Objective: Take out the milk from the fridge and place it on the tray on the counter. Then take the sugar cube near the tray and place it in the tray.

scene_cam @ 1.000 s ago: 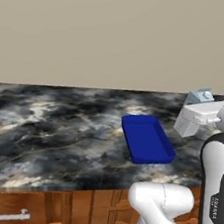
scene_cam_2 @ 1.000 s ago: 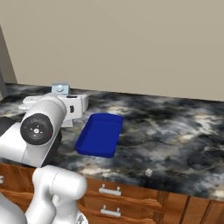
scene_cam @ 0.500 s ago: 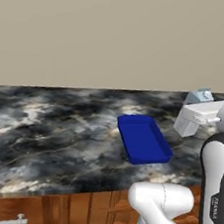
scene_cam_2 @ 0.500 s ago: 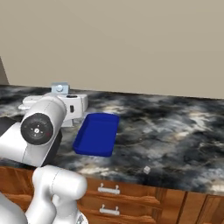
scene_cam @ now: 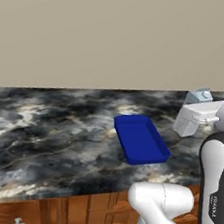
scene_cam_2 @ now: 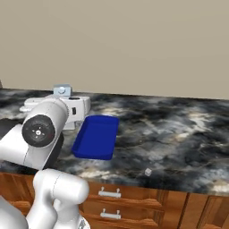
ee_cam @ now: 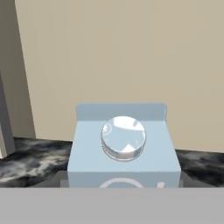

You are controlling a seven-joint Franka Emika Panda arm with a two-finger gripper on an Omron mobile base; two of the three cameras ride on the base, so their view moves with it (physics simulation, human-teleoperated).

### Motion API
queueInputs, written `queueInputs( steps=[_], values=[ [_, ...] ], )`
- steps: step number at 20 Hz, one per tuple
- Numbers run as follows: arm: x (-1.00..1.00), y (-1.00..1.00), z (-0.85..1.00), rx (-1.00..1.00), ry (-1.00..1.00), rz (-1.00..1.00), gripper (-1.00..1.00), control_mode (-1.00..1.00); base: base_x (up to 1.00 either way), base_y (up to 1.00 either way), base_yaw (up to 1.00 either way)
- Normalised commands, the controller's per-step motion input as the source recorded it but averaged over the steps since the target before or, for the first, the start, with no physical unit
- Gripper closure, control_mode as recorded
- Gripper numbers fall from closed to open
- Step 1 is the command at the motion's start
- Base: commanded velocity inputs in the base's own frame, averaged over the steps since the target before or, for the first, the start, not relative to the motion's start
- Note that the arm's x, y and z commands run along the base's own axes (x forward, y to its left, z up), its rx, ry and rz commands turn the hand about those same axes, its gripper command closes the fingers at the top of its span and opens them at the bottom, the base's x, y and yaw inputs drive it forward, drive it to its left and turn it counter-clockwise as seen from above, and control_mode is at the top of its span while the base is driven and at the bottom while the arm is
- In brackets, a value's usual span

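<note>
Counter [scene_cam: 41,134] ran under a beige wall. Blue tray [scene_cam: 141,139] sat mid-counter. Milk [scene_cam: 198,97] was off the counter at the arm's end, right of the tray; jaw state: couldn't tell. Sugar cube [scene_cam_2: 148,171] lay near the counter's front edge, well apart from the tray.

The counter [scene_cam: 42,125] is black marble-patterned with white and tan veins, over brown wooden drawers [scene_cam_2: 134,203] with silver handles. The deep-blue tray [scene_cam: 140,139] lies flat on it, and the tiny white sugar cube [scene_cam_2: 148,171] sits near its front edge, apart from the tray.
</note>
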Motion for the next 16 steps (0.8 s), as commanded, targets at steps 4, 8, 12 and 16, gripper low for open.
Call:
queueInputs(
  steps=[4,8,12,16],
  values=[
    [0.87,0.06,-0.60,0.00,0.00,0.07,1.00,-1.00,0.00,0.00,0.00],
    [1.00,0.13,-0.70,0.00,0.00,0.13,1.00,-1.00,0.00,0.00,0.00],
    [0.98,0.34,-0.61,0.00,0.00,0.06,1.00,-1.00,0.00,0.00,0.00],
    [0.99,0.26,-0.45,-0.04,0.04,0.01,1.00,-1.00,0.00,0.00,0.00]
  ],
)
